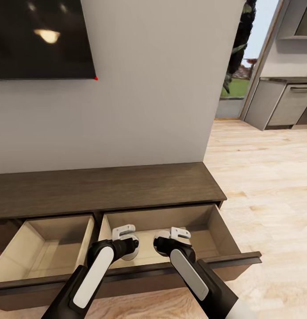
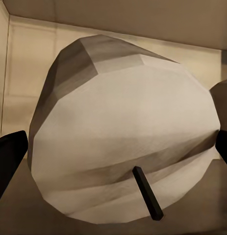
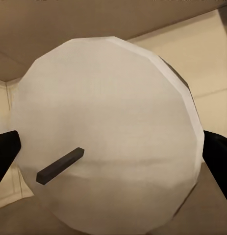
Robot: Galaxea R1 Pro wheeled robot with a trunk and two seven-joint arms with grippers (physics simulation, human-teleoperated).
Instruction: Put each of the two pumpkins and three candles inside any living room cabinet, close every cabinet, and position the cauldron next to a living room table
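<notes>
Dark-brown cabinet (image 1: 105,188) drawers gape at six o'clock; left gripper (image 1: 125,241) and right gripper (image 1: 171,241) each clamp a white candle (image 2: 123,142) inside one, pumpkins, cauldron and closing outstanding.

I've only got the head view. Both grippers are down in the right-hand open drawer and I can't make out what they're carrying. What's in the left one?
Observer: The left wrist view shows a rounded white candle between the fingers of the left gripper, with the pale inside of the drawer behind it.
Operator: And the right one?
Observer: The right gripper has a second candle, pale and round, with a dark finger at each side.
Operator: Sure they're candles?
Observer: Each has a short dark wick sticking out; the other one's wick shows in the right wrist view.
</notes>
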